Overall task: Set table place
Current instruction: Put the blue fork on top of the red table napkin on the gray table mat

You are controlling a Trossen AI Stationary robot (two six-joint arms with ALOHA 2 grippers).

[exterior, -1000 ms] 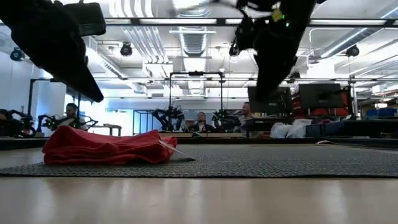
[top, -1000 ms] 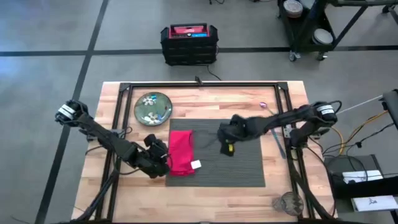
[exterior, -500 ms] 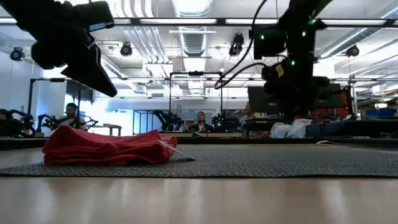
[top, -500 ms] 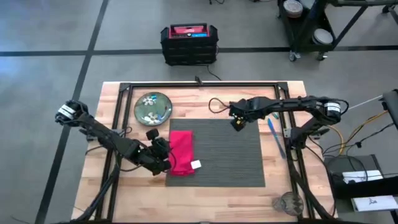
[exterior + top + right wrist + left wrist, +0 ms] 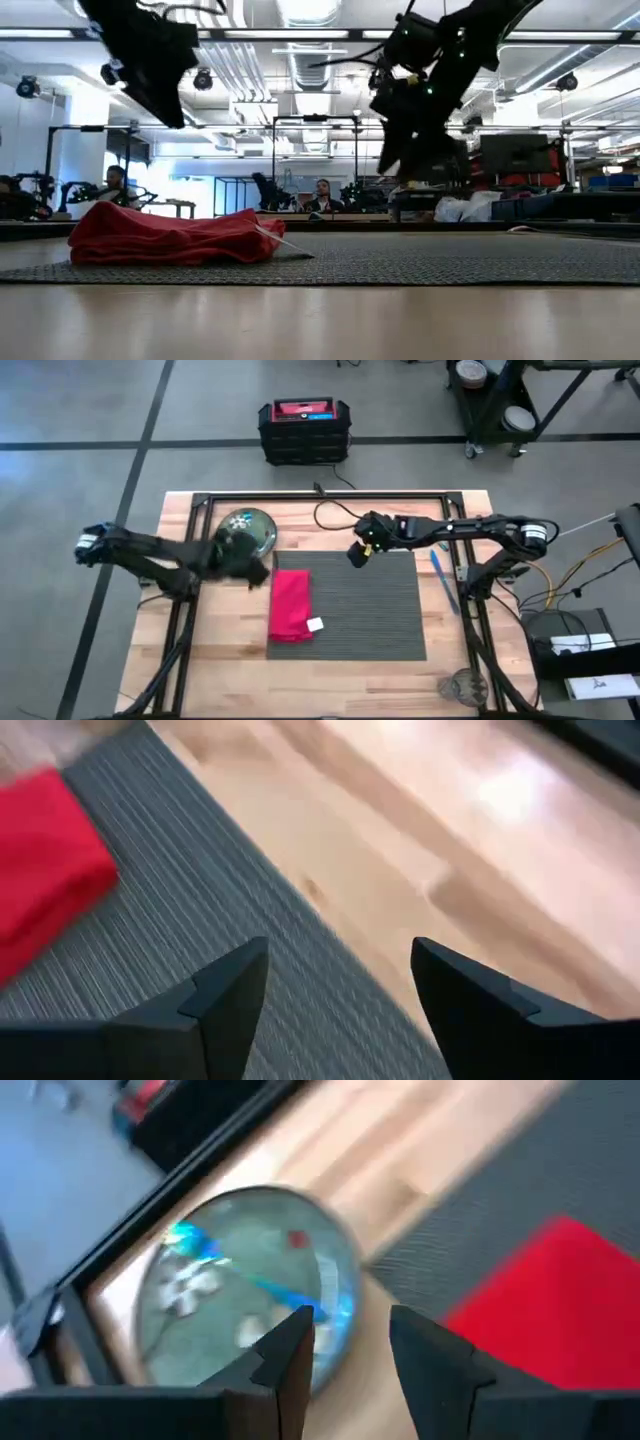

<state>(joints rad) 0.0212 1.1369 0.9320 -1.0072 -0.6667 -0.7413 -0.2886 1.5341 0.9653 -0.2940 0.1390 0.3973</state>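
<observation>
On the light wood table (image 5: 330, 665) lies the dark grey ribbed placemat (image 5: 360, 610). The red napkin (image 5: 290, 605) rests folded on the mat's left part. The green flower-patterned plate (image 5: 250, 530) sits on the wood at the far left. My left gripper (image 5: 245, 565) hovers open just near of the plate (image 5: 250, 1290), holding nothing. My right gripper (image 5: 360, 550) hangs open above the mat's far edge (image 5: 300, 890), also holding nothing. A blue utensil (image 5: 437, 572) lies on the wood right of the mat. A small clear glass (image 5: 462, 685) stands at the near right corner.
A black cable (image 5: 335, 515) loops over the table's far part, by my right arm. The black metal frame (image 5: 320, 500) runs along the far edge. A black and red box (image 5: 303, 428) stands on the floor beyond the table. People sit in the room behind (image 5: 322, 195).
My left gripper has left the napkin's left edge and swung toward the table's far edge, to the plate. My right gripper has gone from over the mat's middle to its far edge, then a little toward the left. The napkin has stayed on the mat.
</observation>
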